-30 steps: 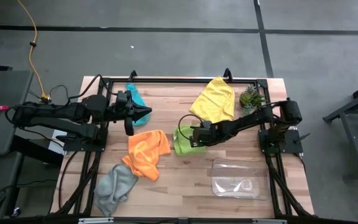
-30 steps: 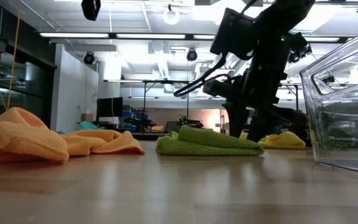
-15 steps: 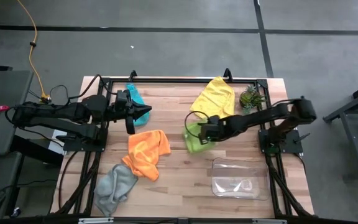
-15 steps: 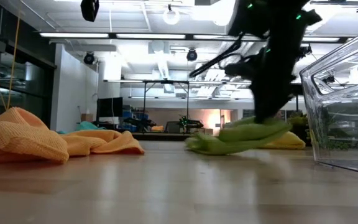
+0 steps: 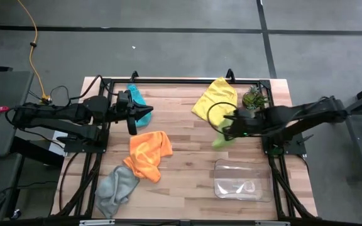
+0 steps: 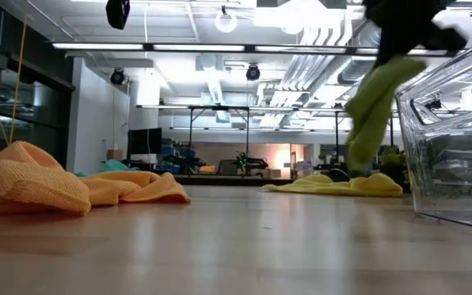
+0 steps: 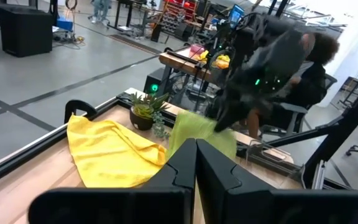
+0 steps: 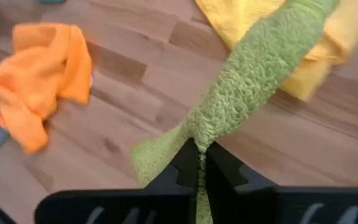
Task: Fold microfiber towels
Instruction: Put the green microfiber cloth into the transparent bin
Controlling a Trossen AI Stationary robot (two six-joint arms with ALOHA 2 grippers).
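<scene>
High view: right hand (image 5: 227, 129) clamping lime green towel (image 5: 221, 139), holding it above table (image 5: 187, 182), just near of yellow towel (image 5: 217, 100) and beside potted plant (image 5: 252, 98). Left hand (image 5: 144, 113) sitting closed, empty, at far left beside teal towel (image 5: 137, 98). Orange towel (image 5: 148, 153) lying left of centre, grey towel (image 5: 115, 186) at near left, clear tray (image 5: 241, 180) at near right.

Low view: lime green towel (image 6: 374, 97) hanging clear of table, yellow towel (image 6: 334, 185) lying beneath.

Right wrist view: fingers (image 8: 221, 171) pinching green cloth (image 8: 247, 93).
</scene>
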